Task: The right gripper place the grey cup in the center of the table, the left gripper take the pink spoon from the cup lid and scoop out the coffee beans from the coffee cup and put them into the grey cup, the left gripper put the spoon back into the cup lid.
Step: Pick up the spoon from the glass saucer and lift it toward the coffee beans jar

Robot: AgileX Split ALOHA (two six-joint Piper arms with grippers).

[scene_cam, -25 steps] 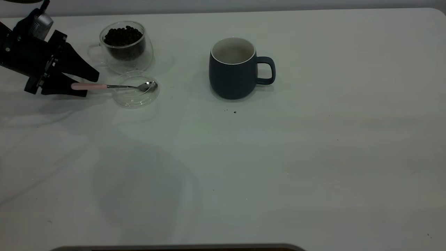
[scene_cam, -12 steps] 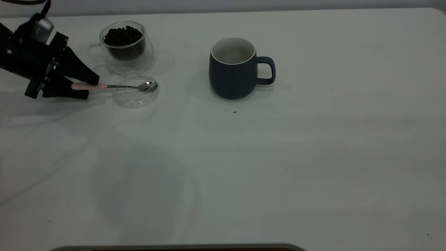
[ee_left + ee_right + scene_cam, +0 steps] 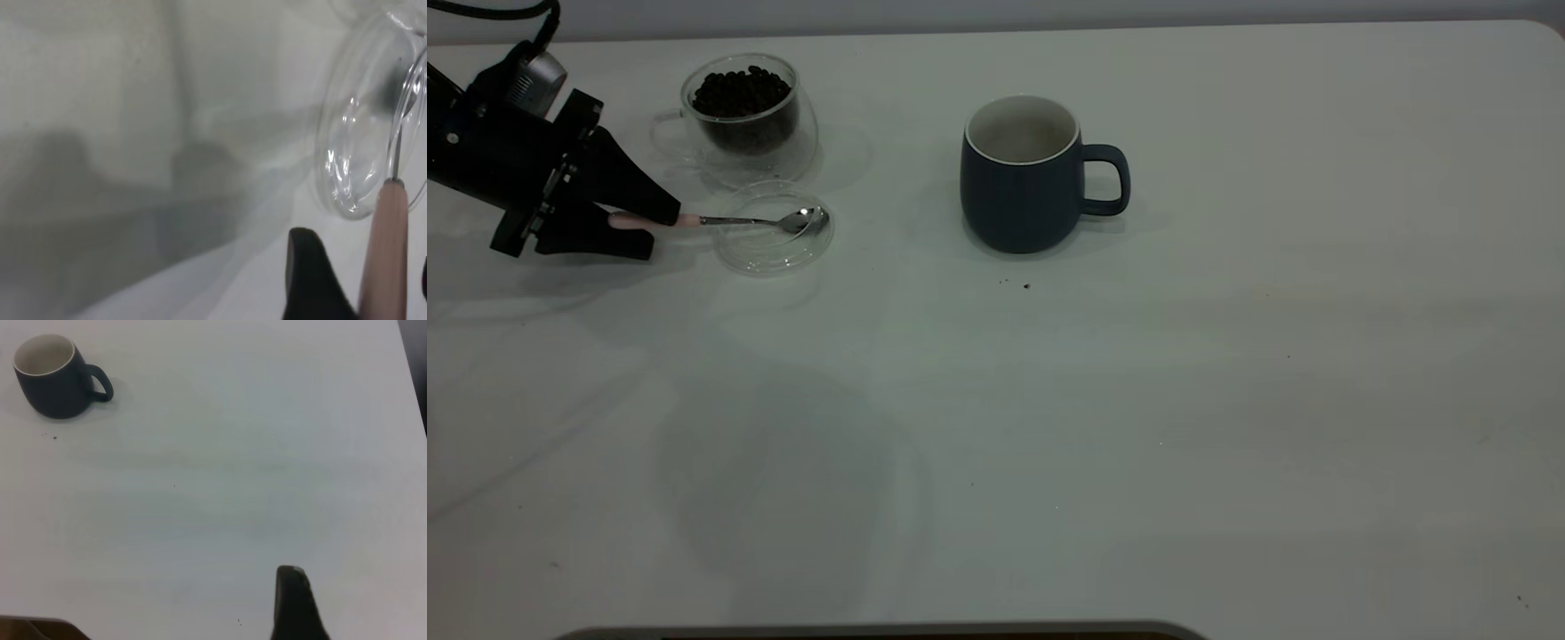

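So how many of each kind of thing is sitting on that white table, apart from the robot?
Cups: 2, the grey cup and the coffee cup with coffee beans
Lids: 1, the cup lid
Spoons: 1, the pink spoon
Total: 4

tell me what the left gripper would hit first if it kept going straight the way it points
Probably the table top, just short of the cup lid: the left gripper straddles the pink spoon handle, pointing along it toward the lid. Height over the rim is unclear.

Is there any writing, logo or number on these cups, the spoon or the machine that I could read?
None: no word, label, brand, number or sign can be read in any view.
The grey cup is plain.
The coffee cup, cup lid and pink spoon carry no marks.
The left tool shows no lettering.
The table bears only dark specks.
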